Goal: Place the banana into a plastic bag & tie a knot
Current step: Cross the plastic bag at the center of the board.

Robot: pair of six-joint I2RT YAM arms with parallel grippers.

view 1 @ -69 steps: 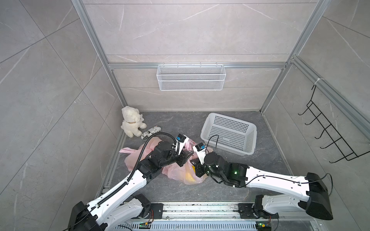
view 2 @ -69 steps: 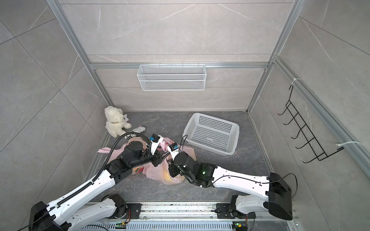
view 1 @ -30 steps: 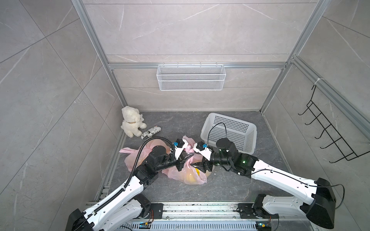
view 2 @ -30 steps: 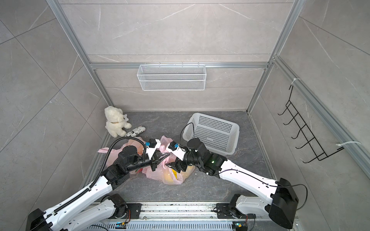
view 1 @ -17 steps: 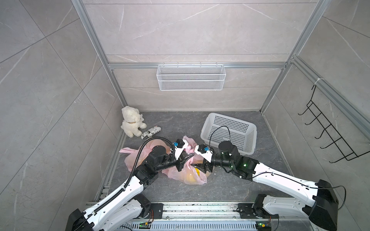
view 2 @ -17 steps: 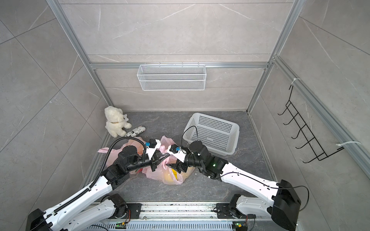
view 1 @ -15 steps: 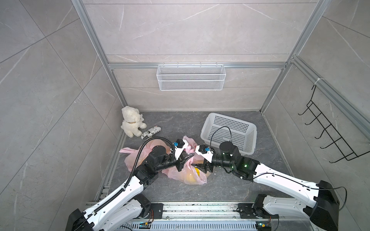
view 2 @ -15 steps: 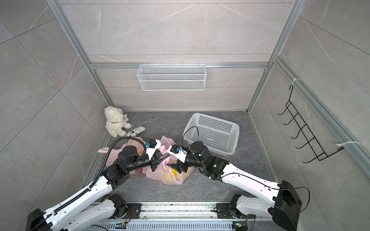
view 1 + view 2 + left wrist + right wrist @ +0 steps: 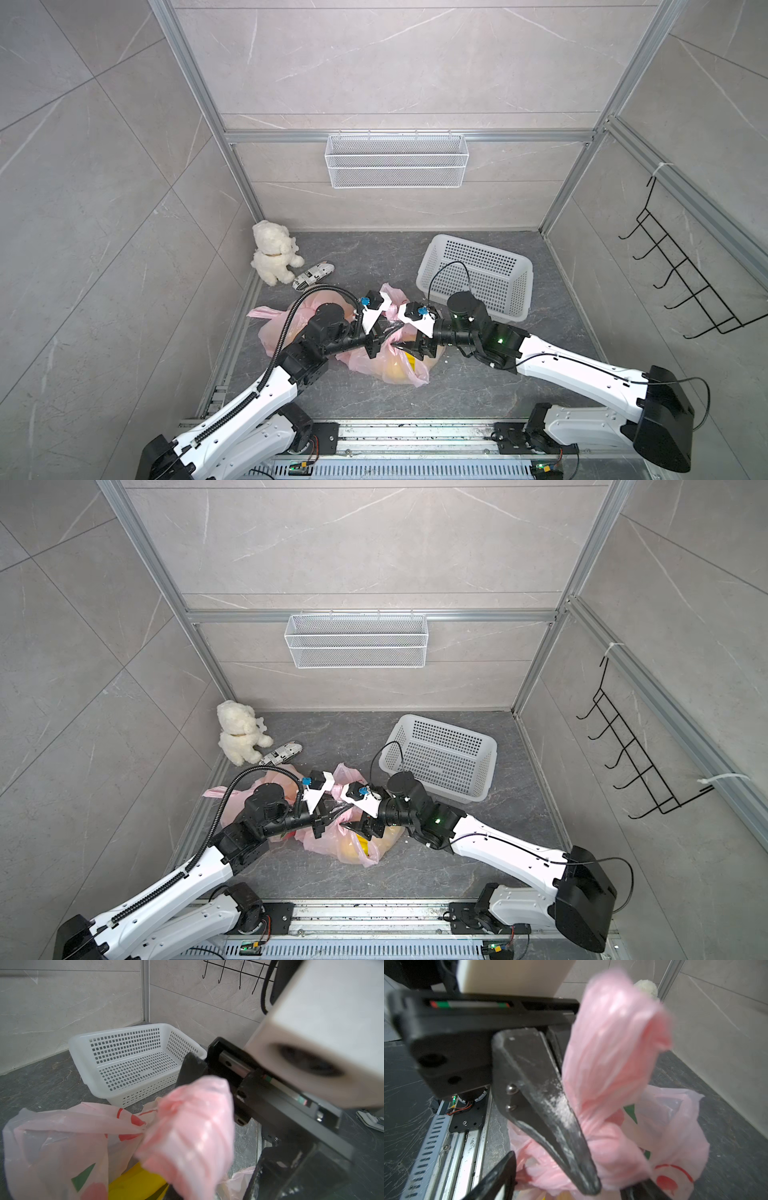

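Top view: low left hand pinches bag.

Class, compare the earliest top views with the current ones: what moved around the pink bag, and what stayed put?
The right arm's wrist swung toward the white basket, so the open right gripper faces the plastic bag from the basket side. The left arm drew back slightly; the left gripper has closed on the bag's twisted top. Bag, banana, basket and teddy have not shifted.

right hand: wrist swung toward basket | left hand: shifted slightly nearer front rail
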